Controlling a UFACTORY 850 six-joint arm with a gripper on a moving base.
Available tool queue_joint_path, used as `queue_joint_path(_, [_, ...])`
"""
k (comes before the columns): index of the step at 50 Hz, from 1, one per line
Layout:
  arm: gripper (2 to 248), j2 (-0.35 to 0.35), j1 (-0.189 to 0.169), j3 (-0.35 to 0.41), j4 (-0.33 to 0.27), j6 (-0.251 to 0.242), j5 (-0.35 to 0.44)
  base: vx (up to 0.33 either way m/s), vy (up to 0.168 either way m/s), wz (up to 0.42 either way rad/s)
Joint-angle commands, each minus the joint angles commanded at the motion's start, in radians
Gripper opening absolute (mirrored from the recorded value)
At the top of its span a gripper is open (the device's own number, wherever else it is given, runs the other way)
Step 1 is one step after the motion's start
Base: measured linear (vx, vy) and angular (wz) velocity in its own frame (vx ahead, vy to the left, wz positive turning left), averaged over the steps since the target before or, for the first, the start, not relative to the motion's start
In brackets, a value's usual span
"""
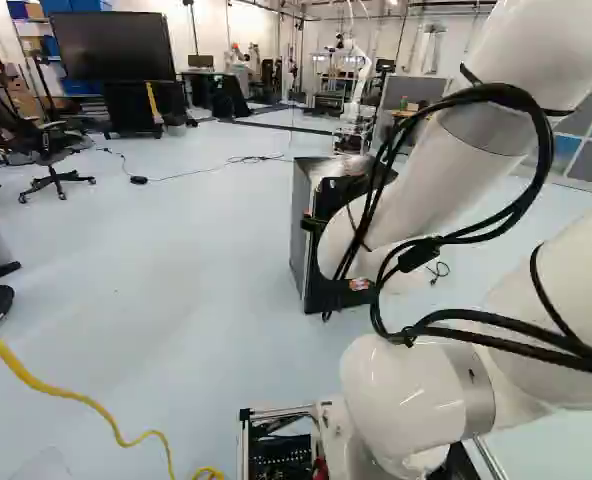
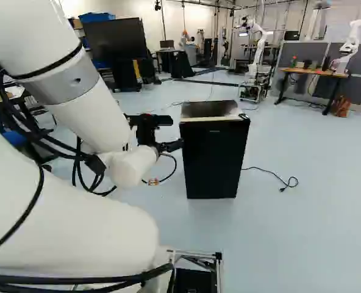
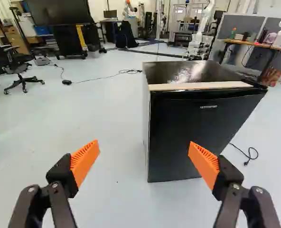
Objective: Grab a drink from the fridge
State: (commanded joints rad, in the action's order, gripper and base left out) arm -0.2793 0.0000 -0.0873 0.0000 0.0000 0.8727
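Observation:
The small black fridge [image 2: 214, 160] stands on the floor, its door closed and a pale strip along the top front edge. My gripper [image 2: 177, 132] is beside the fridge's left front in the right base view; the arm hides much of it in the left base view. In the wrist view the gripper [image 3: 144, 152] is open, its orange pads wide apart with nothing held. Ahead of it is the fridge [image 3: 202, 133], its near left edge between the lines of the fingers and its door reaching past one finger. No drink is visible.
A dark cable with a plug [image 2: 283, 183] lies on the floor beside the fridge. Further back are another robot [image 2: 255, 61], a wooden table [image 2: 314, 72], a large screen [image 1: 113, 46] and an office chair [image 1: 46, 145]. A yellow cable [image 1: 96, 408] crosses the near floor.

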Motion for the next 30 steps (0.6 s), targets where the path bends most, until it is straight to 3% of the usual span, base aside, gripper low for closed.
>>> queue_joint_path(30, [247, 0.000, 0.000, 0.000, 0.000, 0.000, 0.000, 0.000, 0.000, 0.000])
